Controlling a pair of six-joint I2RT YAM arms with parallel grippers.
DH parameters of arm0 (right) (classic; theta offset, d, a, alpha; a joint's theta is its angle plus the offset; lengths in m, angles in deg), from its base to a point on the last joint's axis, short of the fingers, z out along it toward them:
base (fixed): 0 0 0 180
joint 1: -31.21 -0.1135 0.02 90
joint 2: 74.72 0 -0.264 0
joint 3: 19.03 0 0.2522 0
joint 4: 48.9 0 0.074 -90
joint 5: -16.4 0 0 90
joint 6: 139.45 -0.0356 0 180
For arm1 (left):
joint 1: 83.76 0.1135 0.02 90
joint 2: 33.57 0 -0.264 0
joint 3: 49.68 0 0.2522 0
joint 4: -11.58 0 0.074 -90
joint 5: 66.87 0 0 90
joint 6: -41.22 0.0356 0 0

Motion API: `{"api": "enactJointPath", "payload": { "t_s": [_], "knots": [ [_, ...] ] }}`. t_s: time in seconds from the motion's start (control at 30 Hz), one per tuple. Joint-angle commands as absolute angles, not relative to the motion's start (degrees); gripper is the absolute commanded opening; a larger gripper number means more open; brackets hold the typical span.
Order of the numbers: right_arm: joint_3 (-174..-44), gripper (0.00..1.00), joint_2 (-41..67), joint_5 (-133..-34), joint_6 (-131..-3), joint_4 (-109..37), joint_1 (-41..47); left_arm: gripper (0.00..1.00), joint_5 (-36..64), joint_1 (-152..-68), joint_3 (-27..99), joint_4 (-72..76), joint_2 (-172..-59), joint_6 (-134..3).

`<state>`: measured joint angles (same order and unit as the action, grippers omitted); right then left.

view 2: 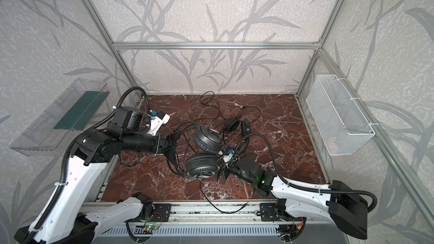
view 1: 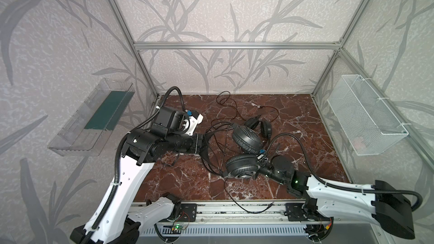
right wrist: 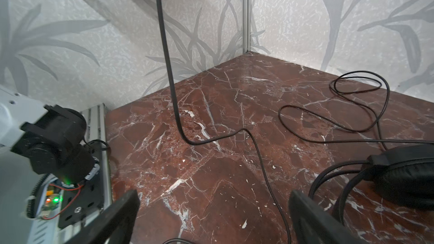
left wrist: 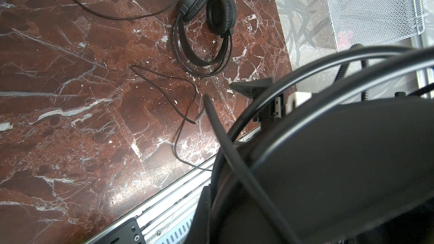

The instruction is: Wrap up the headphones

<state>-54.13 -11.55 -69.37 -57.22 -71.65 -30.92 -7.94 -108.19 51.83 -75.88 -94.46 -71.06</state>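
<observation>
To wrap well, the left pincer (view 1: 204, 145), clenched on the wire headband of the raised headset (view 1: 246, 138), should probably hold it steady. The right pincer (right wrist: 213, 193), released with jaws wide and low over the counter (view 1: 305, 125), can then catch the cable (right wrist: 165, 43) hanging from it and wind snug, even turns. The raised headset is black, with two round padded earcups, above the counter's middle. A second headset (left wrist: 220, 12) lies flat farther back, its thin cable sprawling in loose loops.

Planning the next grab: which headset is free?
The far headset, lying loose on the table; the near headset is pinched in the shut left gripper.
</observation>
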Motion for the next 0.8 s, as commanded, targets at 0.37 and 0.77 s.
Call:
{"api": "enactJointPath", "payload": {
  "t_s": [0.37, 0.77],
  "knots": [
    [-63.22, 0.90, 16.03, -51.47, -45.04, -111.40, -37.28, 0.00, -11.64, -108.28, 52.50, -73.30, -93.07, -72.65],
    [-64.01, 0.02, 16.79, -47.67, -39.11, -114.39, -33.39, 0.00, -14.90, -108.29, 49.85, -72.63, -91.43, -71.83]
  ]
}}
